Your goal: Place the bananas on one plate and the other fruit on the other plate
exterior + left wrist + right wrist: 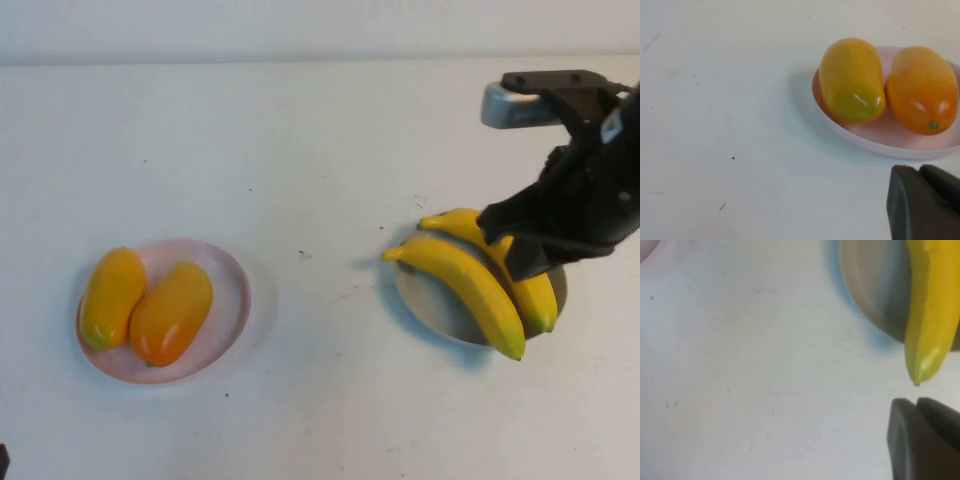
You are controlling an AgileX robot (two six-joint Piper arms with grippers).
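Frankly, right gripper (525, 262) fingers are hard to read: the dark arm is covering them from the high view, and the right wrist view is catching only a dark finger corner (922, 440) beside a banana tip, but they are together. That gripper is moving over the grey plate (428, 300), right above the bananas (470, 285). Both bananas are lying side by side across the grey plate, the rear one partly hidden under the arm, the front one overhanging the rim at both ends. Most of the plate itself is being hidden by bananas and arm.

Left gripper (924, 202) is showing only as a dark corner in the left wrist view, near the pink plate (880, 142); fingers are together too. It is barely entering the high view.

Pink plate is sitting well apart on the table (320, 150), left side, carrying the two mango-like fruits (148, 305), touching each other.
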